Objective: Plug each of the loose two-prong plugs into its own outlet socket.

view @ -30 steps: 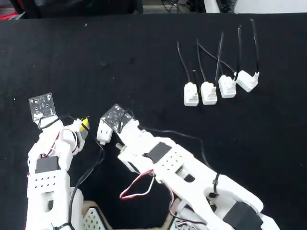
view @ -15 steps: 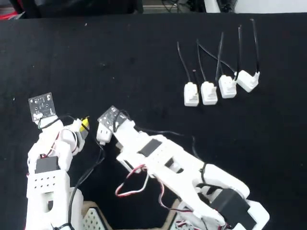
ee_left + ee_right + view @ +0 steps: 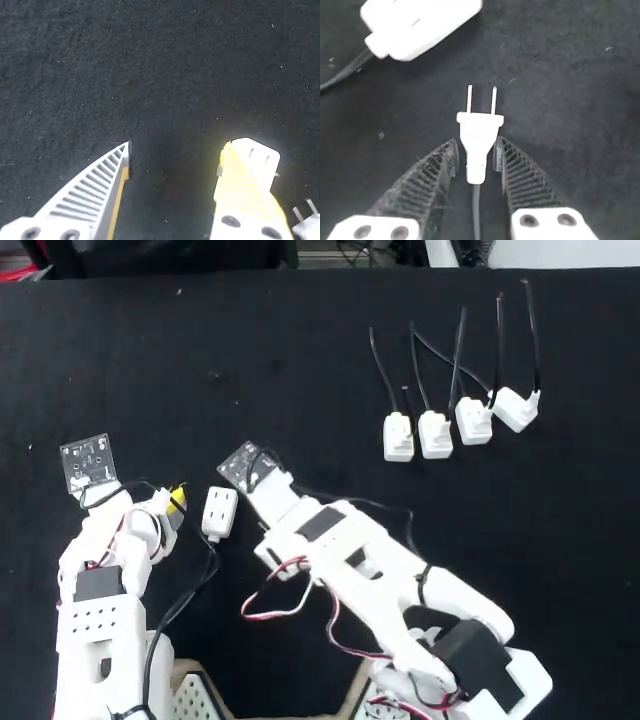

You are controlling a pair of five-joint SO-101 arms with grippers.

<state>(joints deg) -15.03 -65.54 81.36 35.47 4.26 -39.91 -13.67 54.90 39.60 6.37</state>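
Down at 7 o'clock on the black table (image 3: 200, 360), the left gripper (image 3: 187, 150) hangs with its fingers (image 3: 100, 200) spread wide and nothing between them, only bare cloth. One finger is white with a yellow edge and the other is yellow. A small white piece with two prongs (image 3: 306, 216) pokes in beside the yellow finger; what it is cannot be told.

Just at 3 o'clock from that gripper lies the loose socket (image 3: 218, 512). It is a white rounded block with four slots in its face, flat on the table, with a black cord trailing toward 6 o'clock.

At 4 o'clock from the socket sits the right gripper (image 3: 475, 144), its fingers (image 3: 520, 175) drawn in narrow around the plug (image 3: 479, 127). The ribbed tips stand on either side of the plug, not yet gripping it. The plug's tapered neck and black cord run back down the gap between them. The plug is white with a flat face, and its two straight metal prongs point out past the fingertips. The prongs stand apart from the socket, which lies ahead and off to one side.

Well away at 2 o'clock, a row of four white blocks (image 3: 455, 425) lies side by side, each with a black cord leading toward 12 o'clock.
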